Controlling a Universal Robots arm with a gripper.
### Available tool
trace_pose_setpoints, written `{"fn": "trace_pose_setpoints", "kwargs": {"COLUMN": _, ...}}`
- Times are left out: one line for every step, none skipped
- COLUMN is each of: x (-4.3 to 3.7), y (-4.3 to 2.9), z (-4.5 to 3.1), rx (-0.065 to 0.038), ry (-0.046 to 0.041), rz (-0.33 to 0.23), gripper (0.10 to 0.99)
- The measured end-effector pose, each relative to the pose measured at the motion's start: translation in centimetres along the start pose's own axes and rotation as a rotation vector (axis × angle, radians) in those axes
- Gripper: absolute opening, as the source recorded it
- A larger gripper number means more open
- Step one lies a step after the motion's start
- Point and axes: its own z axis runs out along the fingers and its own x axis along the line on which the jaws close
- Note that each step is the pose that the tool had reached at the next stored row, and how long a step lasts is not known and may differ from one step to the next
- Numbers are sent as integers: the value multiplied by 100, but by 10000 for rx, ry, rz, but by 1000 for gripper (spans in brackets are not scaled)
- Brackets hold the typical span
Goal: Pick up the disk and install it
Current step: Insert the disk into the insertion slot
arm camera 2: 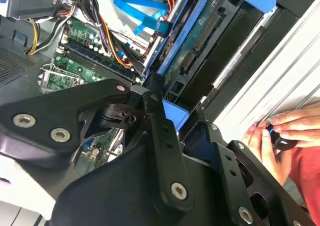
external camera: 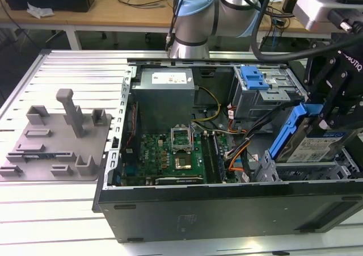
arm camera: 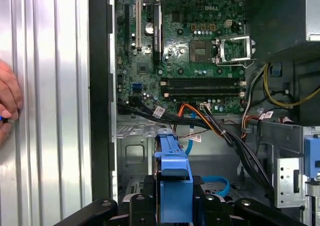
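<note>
Ribbed metal table (external camera: 68, 68) carrying open computer case (external camera: 227, 205).

Exterior view: gripper (external camera: 332, 111) clamping shut on disk (external camera: 309, 145), holding it tilted over drive bay (external camera: 266, 168) at exterior view's right.

Second wrist view: fingers (arm camera 2: 160, 131) pinching disk (arm camera 2: 200, 40); person's hand (arm camera 2: 282, 131) lying on table beside case.

First wrist view: disk (arm camera: 172, 156) showing edge-on between fingers, motherboard (arm camera: 185, 45) lying beyond.

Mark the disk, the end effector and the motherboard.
disk (external camera: 313, 149): exterior view, on its white-and-blue label.
end effector (external camera: 326, 117): exterior view, between its fingertips at the disk's upper edge.
motherboard (external camera: 164, 154): exterior view, on the green board's middle.
</note>
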Motion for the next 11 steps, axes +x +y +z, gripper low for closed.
{"fn": "trace_pose_setpoints", "kwargs": {"x": 0, "y": 0, "z": 7, "rx": 0, "ry": -3, "rz": 0, "gripper": 369}}
{"fn": "trace_pose_setpoints", "kwargs": {"x": 1, "y": 0, "z": 23, "rx": 0, "ry": -9, "rz": 0, "gripper": 369}}
{"fn": "trace_pose_setpoints", "kwargs": {"x": 1, "y": 0, "z": 30, "rx": 0, "ry": -10, "rz": 0, "gripper": 369}}
{"fn": "trace_pose_setpoints", "kwargs": {"x": 1, "y": 0, "z": 33, "rx": 0, "ry": -11, "rz": 0, "gripper": 369}}
{"fn": "trace_pose_setpoints", "kwargs": {"x": 1, "y": 0, "z": 34, "rx": 0, "ry": -13, "rz": 0, "gripper": 369}}
{"fn": "trace_pose_setpoints", "kwargs": {"x": 1, "y": 0, "z": 33, "rx": 0, "ry": -9, "rz": -1, "gripper": 380}}
{"fn": "trace_pose_setpoints", "kwargs": {"x": 1, "y": -1, "z": 34, "rx": 0, "ry": -10, "rz": -1, "gripper": 439}}
{"fn": "trace_pose_setpoints", "kwargs": {"x": 1, "y": 0, "z": 35, "rx": -1, "ry": -12, "rz": 0, "gripper": 439}}
{"fn": "trace_pose_setpoints", "kwargs": {"x": 1, "y": -1, "z": 35, "rx": 0, "ry": -11, "rz": -1, "gripper": 506}}
{"fn": "trace_pose_setpoints", "kwargs": {"x": 1, "y": 0, "z": 35, "rx": 0, "ry": -11, "rz": 0, "gripper": 506}}
{"fn": "trace_pose_setpoints", "kwargs": {"x": 1, "y": 0, "z": 35, "rx": 0, "ry": -11, "rz": 0, "gripper": 506}}
